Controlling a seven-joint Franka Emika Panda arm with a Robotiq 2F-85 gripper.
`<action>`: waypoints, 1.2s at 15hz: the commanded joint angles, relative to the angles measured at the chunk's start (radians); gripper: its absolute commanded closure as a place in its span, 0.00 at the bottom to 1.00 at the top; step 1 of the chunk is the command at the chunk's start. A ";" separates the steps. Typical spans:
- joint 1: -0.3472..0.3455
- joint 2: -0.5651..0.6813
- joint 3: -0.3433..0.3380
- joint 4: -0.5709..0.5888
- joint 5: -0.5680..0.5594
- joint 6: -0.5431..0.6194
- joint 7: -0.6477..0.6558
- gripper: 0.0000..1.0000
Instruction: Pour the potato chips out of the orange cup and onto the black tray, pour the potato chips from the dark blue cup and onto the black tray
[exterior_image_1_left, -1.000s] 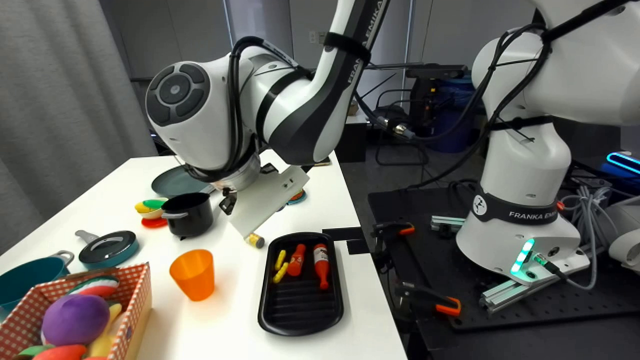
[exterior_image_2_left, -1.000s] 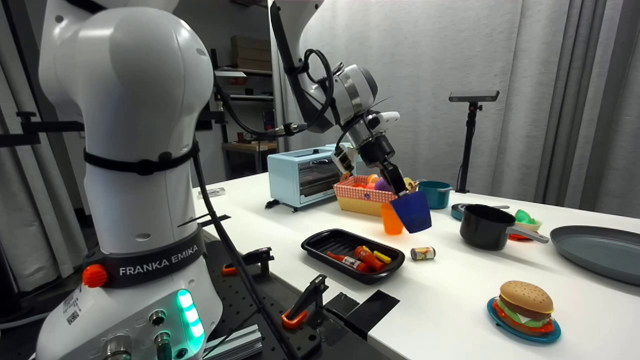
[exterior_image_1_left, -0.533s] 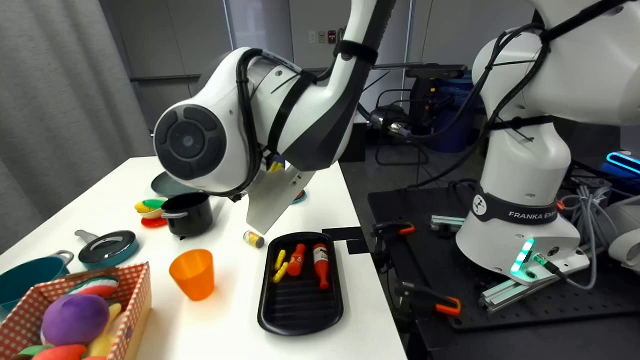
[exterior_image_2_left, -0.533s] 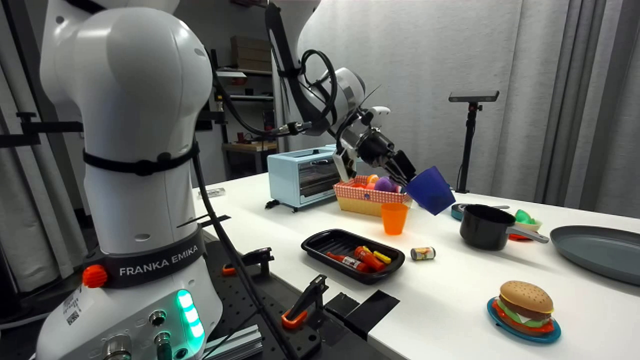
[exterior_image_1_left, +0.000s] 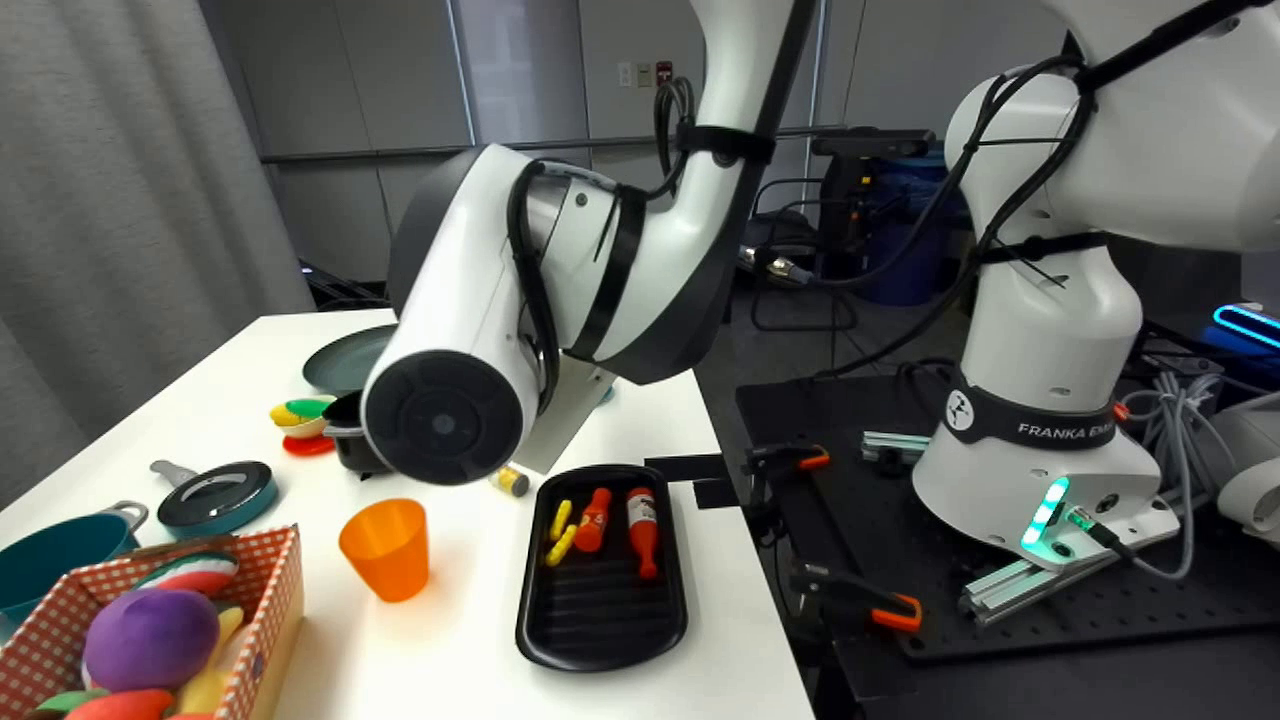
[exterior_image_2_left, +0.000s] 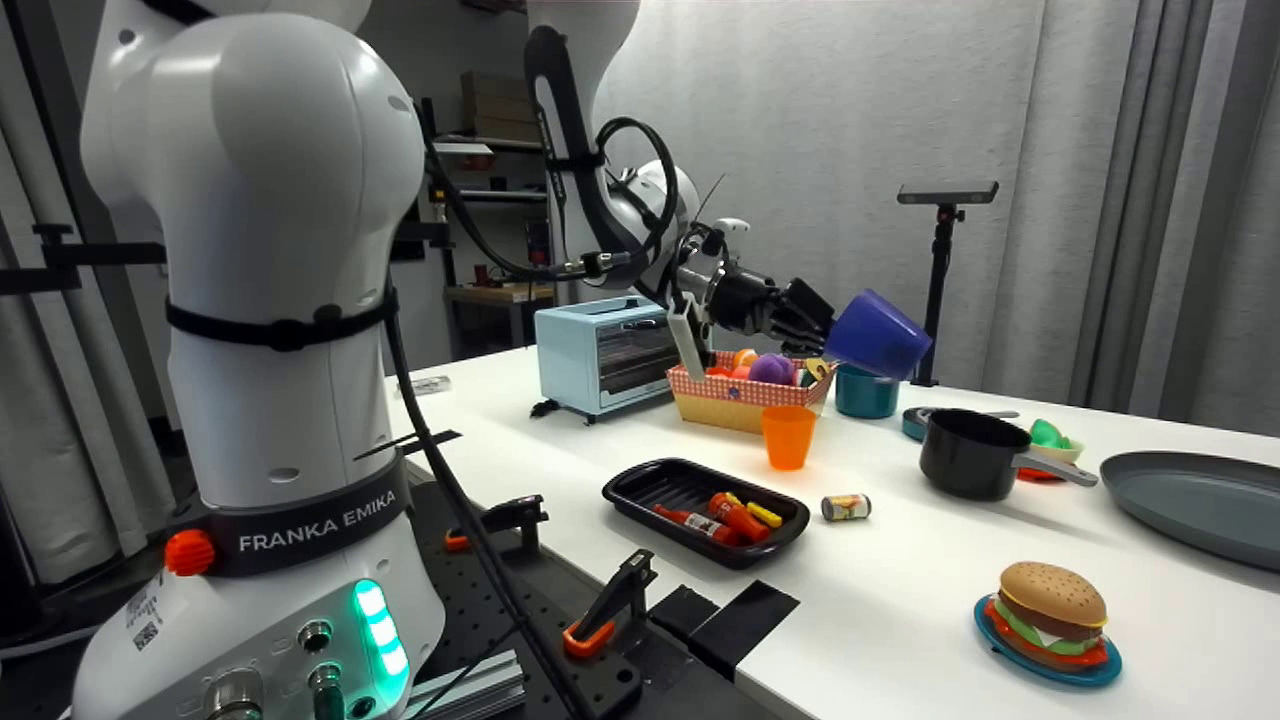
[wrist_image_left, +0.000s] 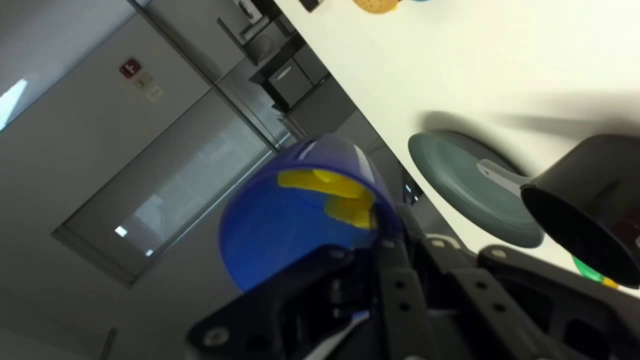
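Exterior view: the Panda arm (exterior_image_2_left: 585, 190) hangs bent, gripper (exterior_image_2_left: 822, 332) sloping slightly down, pinching the tilted dark blue cup (exterior_image_2_left: 878, 335) by its wall.

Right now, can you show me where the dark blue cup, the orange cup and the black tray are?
Dark blue cup (exterior_image_2_left: 877, 335): in an exterior view, outer wall.
Orange cup (exterior_image_2_left: 788, 438): in an exterior view, outer wall.
Black tray (exterior_image_1_left: 602, 612): in an exterior view, ridged floor.

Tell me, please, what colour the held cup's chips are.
The chips are yellow, clearest in the wrist view.
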 joint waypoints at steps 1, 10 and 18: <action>-0.019 0.043 0.041 0.020 -0.093 -0.091 0.096 0.99; -0.047 0.102 0.060 0.043 -0.213 -0.247 0.398 0.99; -0.100 0.116 0.067 0.087 -0.255 -0.190 0.618 0.99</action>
